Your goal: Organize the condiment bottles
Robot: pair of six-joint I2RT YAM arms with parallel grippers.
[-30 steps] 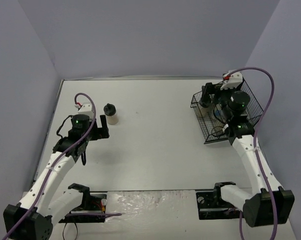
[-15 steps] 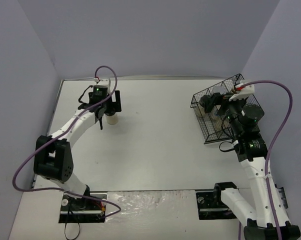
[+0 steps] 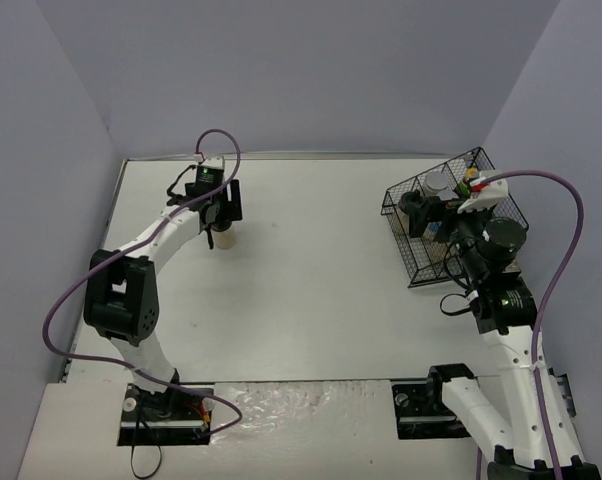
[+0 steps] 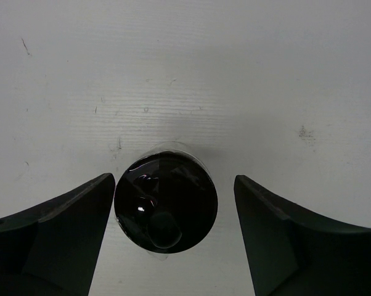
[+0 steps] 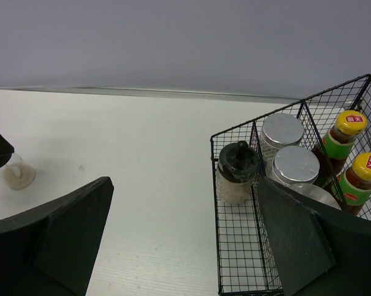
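A beige jar with a black lid (image 4: 166,203) stands upright on the white table, alone at the left (image 3: 225,238). My left gripper (image 4: 173,197) points down at a slant over it (image 3: 221,212), one finger on either side. Its left finger is at the lid's edge, and a gap remains at the right finger. At the right, the black wire basket (image 3: 396,192) holds a second black-lidded jar (image 5: 236,172), three silver-lidded shakers (image 5: 282,131) and two dark sauce bottles with yellow caps (image 5: 347,132). My right gripper (image 5: 185,246) hangs open over the basket's left side (image 3: 436,222), holding nothing.
The basket (image 5: 235,246) sits near the right wall, and its front compartment has bare mesh in front of the black-lidded jar. Grey walls close the table on three sides. Both arm bases (image 3: 171,410) sit at the near edge.
My left arm swung forward from beside the jar to directly above it, and its jaws have narrowed around the lid. My right gripper drew back a little from the basket.
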